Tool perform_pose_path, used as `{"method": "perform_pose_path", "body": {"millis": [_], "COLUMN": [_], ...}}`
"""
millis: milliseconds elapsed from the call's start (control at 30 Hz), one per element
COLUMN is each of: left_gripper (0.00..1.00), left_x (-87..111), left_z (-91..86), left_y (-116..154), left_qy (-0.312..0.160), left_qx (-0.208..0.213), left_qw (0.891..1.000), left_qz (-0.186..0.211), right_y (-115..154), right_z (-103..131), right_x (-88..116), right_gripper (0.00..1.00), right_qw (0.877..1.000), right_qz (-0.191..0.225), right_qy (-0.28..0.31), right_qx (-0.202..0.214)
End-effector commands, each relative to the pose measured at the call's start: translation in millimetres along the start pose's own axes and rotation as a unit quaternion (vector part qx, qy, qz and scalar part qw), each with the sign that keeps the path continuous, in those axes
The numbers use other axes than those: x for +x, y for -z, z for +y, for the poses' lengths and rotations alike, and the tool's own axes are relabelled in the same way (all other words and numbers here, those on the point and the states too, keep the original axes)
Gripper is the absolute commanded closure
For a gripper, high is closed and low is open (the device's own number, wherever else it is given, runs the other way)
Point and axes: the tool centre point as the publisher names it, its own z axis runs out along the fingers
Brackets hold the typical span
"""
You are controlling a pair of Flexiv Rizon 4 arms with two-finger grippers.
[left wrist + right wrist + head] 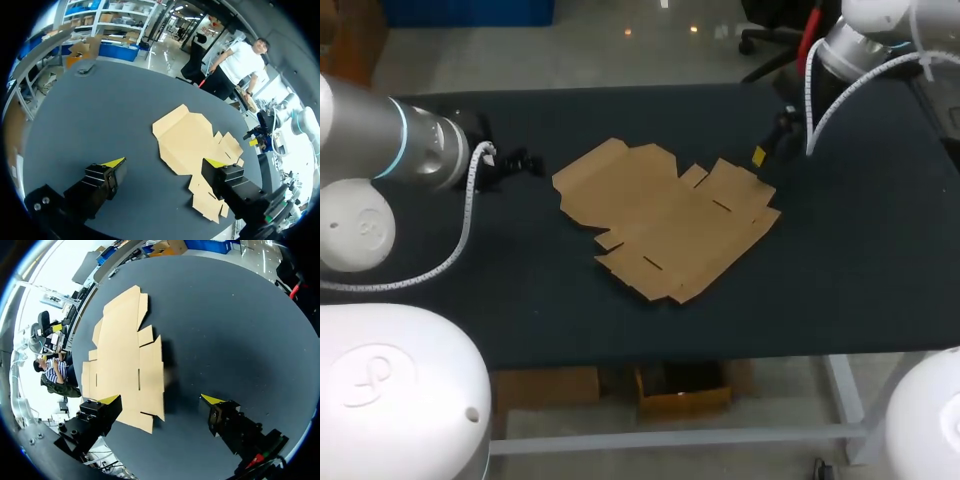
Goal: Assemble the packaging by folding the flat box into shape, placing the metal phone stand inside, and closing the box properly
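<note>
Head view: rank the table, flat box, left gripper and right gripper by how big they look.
1. table
2. flat box
3. left gripper and right gripper: both small and dark against the table, too alike to rank.

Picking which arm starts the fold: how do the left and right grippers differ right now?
The left gripper sits off the flat box's left edge, bare table between; the right gripper hangs close by its right rear flap. In the head view the right gripper shows a yellow tip; the left gripper shows only dark parts. Both are open and empty.
</note>
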Motion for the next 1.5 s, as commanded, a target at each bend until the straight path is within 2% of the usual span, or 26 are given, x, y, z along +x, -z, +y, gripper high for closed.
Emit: {"method": "perform_pose_path", "body": {"millis": [33,200,267,500,633,700,900,1033,1500], "left_gripper": [0.00,0.00,0.00,0.00,0.00,0.00,0.00,0.00,0.00], "left_x": [2.0,2.0,2.0,0.5,-2.9,-4.0,-3.3,-4.9,-12.5], "left_z": [-1.2,-1.2,-1.2,-6.8,-11.3,-13.0,-14.1,-16.7,-22.1], "left_y": [0,0,0,-7,-8,-11,-21,-26,-33], "left_qy": [0.000,0.000,0.000,0.016,0.013,-0.003,-0.035,-0.038,-0.042], "left_qx": [-0.001,-0.001,-0.001,-0.074,-0.102,-0.131,-0.180,-0.194,-0.204], "left_qw": [1.000,1.000,1.000,0.996,0.993,0.990,0.982,0.979,0.977], "left_qz": [-0.005,-0.005,-0.005,0.050,0.050,0.054,0.053,0.054,0.042], "right_y": [1,1,-3,-16,-22,-24,-28,-33,-52], "right_z": [4,4,13,24,23,23,23,28,41], "right_x": [-3,-3,-2,-3,-5,-5,-6,-5,4], "right_gripper": [0.00,0.00,0.00,0.00,0.00,0.00,0.00,0.00,0.00], "right_qw": [1.000,1.000,0.999,0.999,0.999,0.999,0.998,0.998,0.995], "right_qz": [0.005,0.005,0.008,0.008,0.009,0.009,0.012,0.017,0.032], "right_qy": [0.000,0.000,0.009,0.030,0.037,0.037,0.039,0.040,0.028], "right_qx": [0.024,0.024,0.035,0.036,0.034,0.034,0.037,0.044,0.095]}}
